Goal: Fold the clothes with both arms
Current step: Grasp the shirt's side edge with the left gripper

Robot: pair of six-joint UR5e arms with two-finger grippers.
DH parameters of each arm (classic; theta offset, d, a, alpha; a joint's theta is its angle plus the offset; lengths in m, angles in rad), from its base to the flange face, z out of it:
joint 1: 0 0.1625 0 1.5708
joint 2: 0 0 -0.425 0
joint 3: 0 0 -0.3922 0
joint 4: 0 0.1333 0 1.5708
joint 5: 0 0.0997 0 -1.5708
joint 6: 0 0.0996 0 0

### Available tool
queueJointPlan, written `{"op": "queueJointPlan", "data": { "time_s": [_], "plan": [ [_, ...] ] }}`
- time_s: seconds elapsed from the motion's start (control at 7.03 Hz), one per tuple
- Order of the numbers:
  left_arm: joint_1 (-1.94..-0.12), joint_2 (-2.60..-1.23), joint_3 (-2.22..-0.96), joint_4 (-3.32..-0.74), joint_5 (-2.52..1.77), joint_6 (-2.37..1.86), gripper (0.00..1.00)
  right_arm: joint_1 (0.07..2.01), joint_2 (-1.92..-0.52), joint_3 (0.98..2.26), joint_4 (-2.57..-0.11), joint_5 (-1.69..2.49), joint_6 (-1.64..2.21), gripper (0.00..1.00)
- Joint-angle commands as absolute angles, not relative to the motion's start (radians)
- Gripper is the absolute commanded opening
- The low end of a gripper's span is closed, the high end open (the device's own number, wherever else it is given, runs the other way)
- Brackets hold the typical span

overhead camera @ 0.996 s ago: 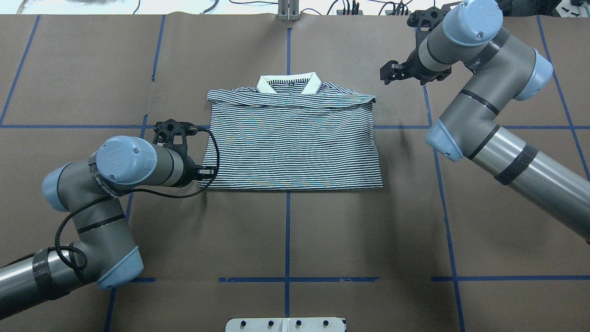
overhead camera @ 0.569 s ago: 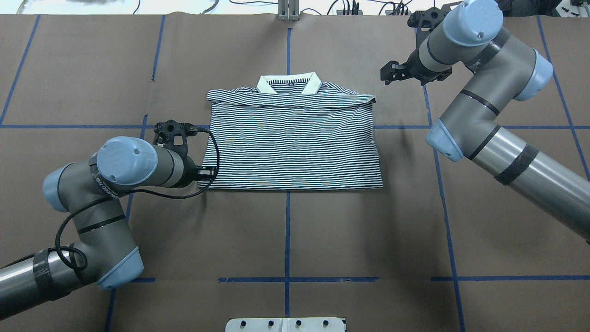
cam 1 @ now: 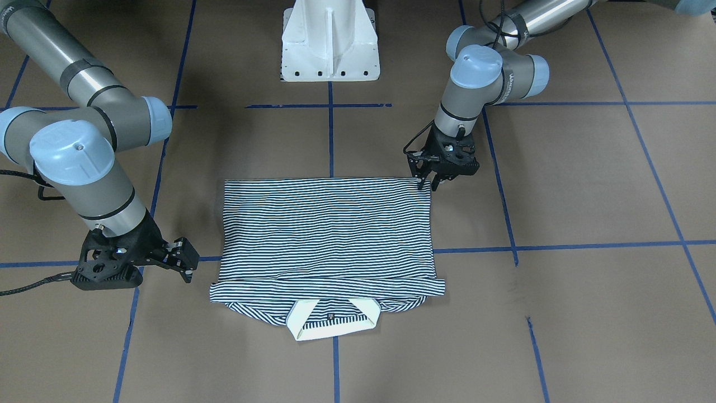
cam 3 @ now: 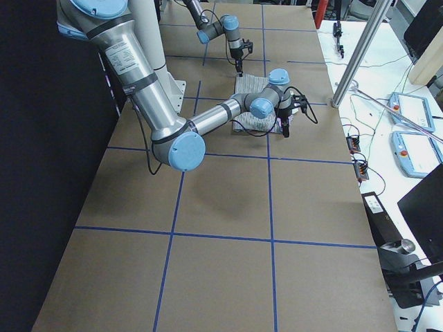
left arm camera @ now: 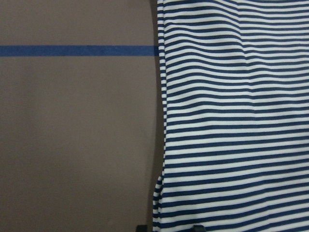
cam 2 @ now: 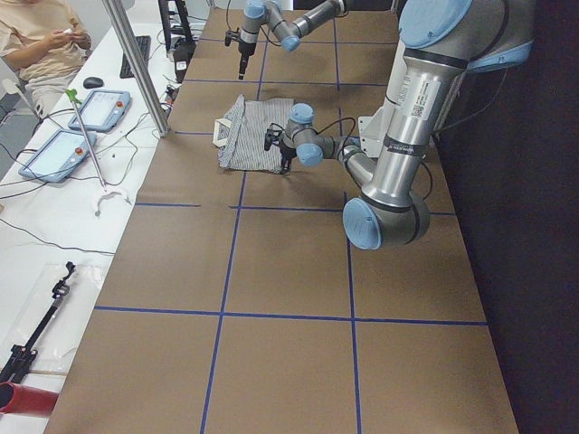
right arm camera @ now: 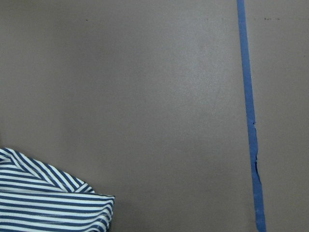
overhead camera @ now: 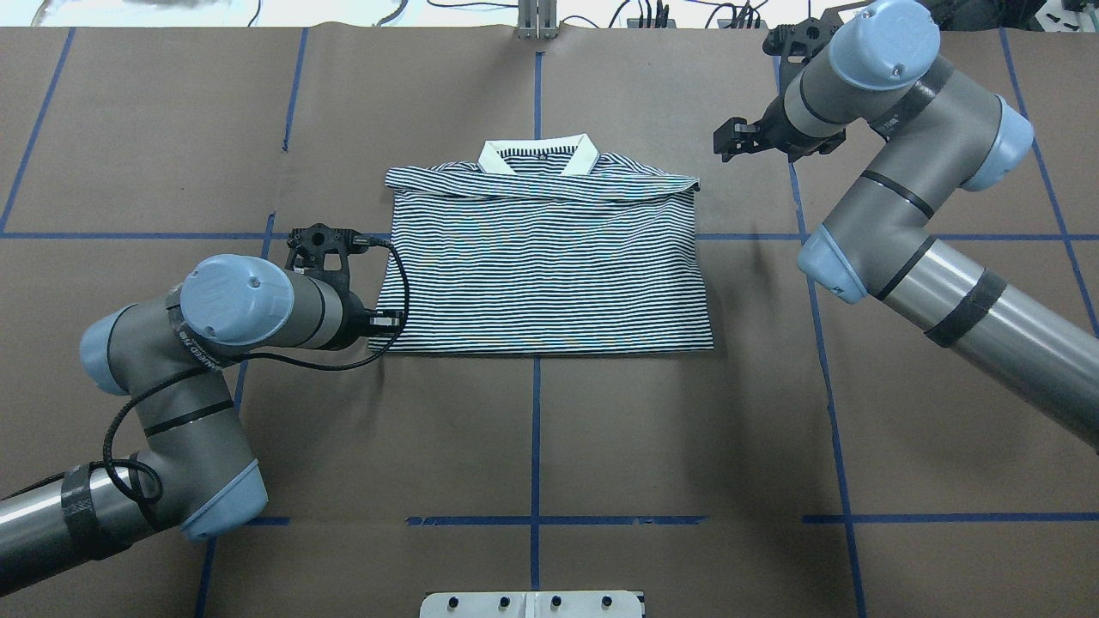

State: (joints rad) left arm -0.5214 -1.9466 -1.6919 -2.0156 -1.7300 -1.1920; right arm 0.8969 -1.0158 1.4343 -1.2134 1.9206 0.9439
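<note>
Black left end effector [cam 1: 428,183], narrowly parted, straddles a hem corner of the navy-and-white striped polo shirt [overhead camera: 549,275], seemingly to pinch it. Black right end effector [overhead camera: 723,142] hangs wide beside the shoulder.

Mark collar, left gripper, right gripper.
collar [overhead camera: 582,154], overhead view, on the white flap at the view's right.
left gripper [cam 1: 427,183], front-facing view, midway between its fingertips.
right gripper [overhead camera: 721,142], overhead view, midway between its fingertips.
</note>
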Motion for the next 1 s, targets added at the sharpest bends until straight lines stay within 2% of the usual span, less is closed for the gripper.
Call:
{"op": "queueJointPlan", "data": {
  "time_s": [0.0, 0.14, 0.28, 0.57, 0.85],
  "plan": [
    [-0.509, -1.947, -1.692, -2.016, -1.729, -1.192, 0.37, 0.896, -1.015, 1.434, -1.213, 1.921, 0.94, 1.0],
    [-0.509, -1.947, -1.692, -2.016, -1.73, -1.198, 0.13, 0.896, -1.015, 1.434, -1.213, 1.921, 0.942, 1.0],
    [-0.506, -1.945, -1.693, -2.014, -1.73, -1.189, 0.0, 0.896, -1.015, 1.434, -1.213, 1.921, 0.942, 1.0],
    [-0.521, -1.934, -1.709, -2.013, -1.727, -1.069, 0.0, 0.896, -1.015, 1.434, -1.213, 1.921, 0.94, 1.0],
    [-0.613, -1.936, -1.687, -2.008, -1.727, -0.953, 0.0, 0.896, -1.014, 1.434, -1.213, 1.921, 0.942, 1.0]
  ]
}}
